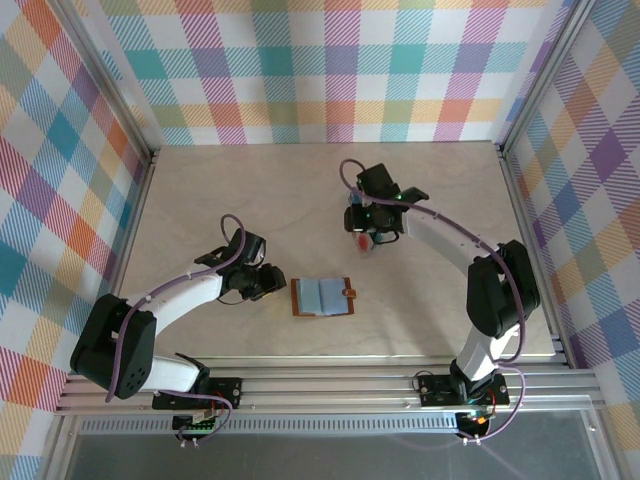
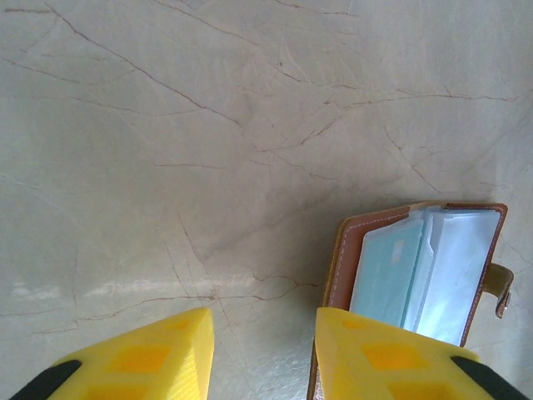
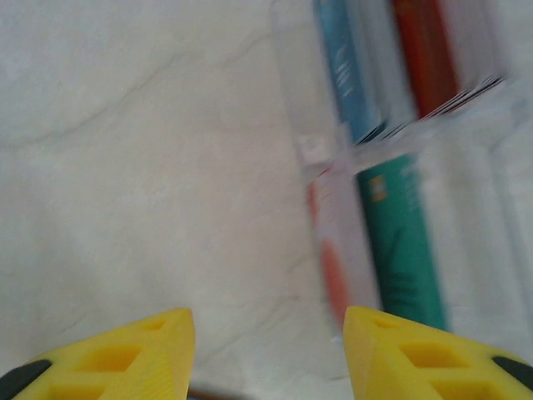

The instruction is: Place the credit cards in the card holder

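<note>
The brown leather card holder [image 1: 322,297] lies unfolded and flat. Just left of it, the left gripper [image 2: 262,354] is partly open, holding nothing. Behind it, the right gripper [image 3: 266,354], also partly open and holding nothing, is by thin credit cards [image 3: 400,242] in a clear tray [image 3: 321,154].

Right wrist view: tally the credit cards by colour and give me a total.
Blue card: 1
Teal-green card: 1
Red cards: 2, the lower one faint behind the clear tray
Total: 4, as far as the blur lets me tell.
</note>
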### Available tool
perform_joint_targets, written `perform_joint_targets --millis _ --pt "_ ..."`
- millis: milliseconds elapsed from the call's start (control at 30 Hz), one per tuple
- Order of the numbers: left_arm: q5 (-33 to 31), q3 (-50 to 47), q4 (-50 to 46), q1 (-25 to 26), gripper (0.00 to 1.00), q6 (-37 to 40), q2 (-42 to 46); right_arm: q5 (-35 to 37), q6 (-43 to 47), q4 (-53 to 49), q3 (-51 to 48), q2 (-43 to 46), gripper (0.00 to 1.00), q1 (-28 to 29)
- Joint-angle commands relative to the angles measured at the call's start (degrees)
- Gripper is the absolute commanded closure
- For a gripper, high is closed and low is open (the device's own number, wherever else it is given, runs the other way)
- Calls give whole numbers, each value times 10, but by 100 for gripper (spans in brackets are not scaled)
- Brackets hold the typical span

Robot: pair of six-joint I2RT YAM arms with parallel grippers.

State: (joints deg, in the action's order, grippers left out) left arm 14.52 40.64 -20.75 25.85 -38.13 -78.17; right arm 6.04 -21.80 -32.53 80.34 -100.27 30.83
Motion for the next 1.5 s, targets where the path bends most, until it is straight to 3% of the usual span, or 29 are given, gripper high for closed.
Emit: perform_joint_targets --millis 0,333,667,1067,1333,1467 --pt "5 9 1 6 63 6 -5 32 34 -53 35 -41 50 -5" --pt "2 9 0 6 63 6 -5 63 60 -84 83 -106 53 -14" --pt "3 9 2 6 63 6 -14 89 77 -66 53 -74 55 -14" --pt "1 10 2 6 63 6 -17 123 93 -87 83 -116 55 -14" --pt "2 10 3 6 63 6 -21 108 98 -84 84 -129 55 -14" --pt "0 10 2 6 63 6 -22 76 97 -72 77 -120 61 -14"
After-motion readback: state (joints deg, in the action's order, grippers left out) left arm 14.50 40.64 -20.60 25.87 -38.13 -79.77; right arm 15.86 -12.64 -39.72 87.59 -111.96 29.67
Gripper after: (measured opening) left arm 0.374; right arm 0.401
